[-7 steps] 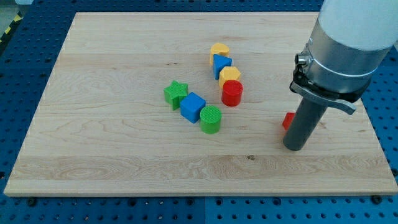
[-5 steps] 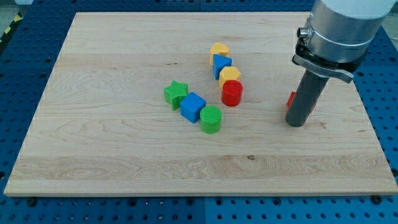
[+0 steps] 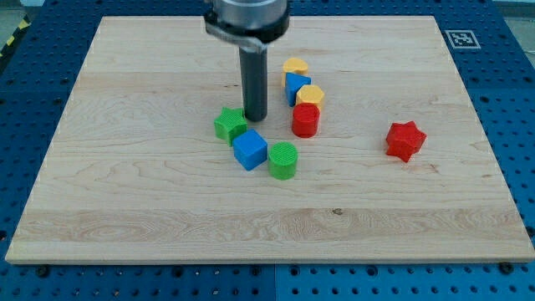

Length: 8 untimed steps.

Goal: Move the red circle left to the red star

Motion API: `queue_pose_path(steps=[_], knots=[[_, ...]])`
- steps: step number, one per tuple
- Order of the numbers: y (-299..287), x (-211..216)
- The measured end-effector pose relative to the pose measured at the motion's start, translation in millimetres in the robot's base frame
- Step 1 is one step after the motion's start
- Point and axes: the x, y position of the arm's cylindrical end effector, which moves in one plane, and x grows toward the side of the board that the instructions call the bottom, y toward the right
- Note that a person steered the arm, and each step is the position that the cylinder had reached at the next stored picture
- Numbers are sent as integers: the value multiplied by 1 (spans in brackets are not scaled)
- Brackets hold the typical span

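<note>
Rod down among the block cluster; no gripper fitted, so no grip state to log.

My tip (image 3: pixel 255 118) sits just at the green star's (image 3: pixel 229 125) 2 o'clock. Red circle (image 3: pixel 305 120) lies at the tip's 3 o'clock; red star (image 3: pixel 405 140) well apart, 3 o'clock from the circle.

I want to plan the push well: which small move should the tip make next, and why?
Probably slide my tip toward the view's right until it touches the red circle, then keep pushing that way. The tip already sits on the circle's left, close beside the green star, while the red star lies alone toward the view's right, so a rightward push should carry the circle to it.
</note>
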Motion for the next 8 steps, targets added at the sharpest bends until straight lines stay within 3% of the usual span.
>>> queue_pose_path(steps=[1,4,8], knots=[[46,17],[88,64],[126,74]])
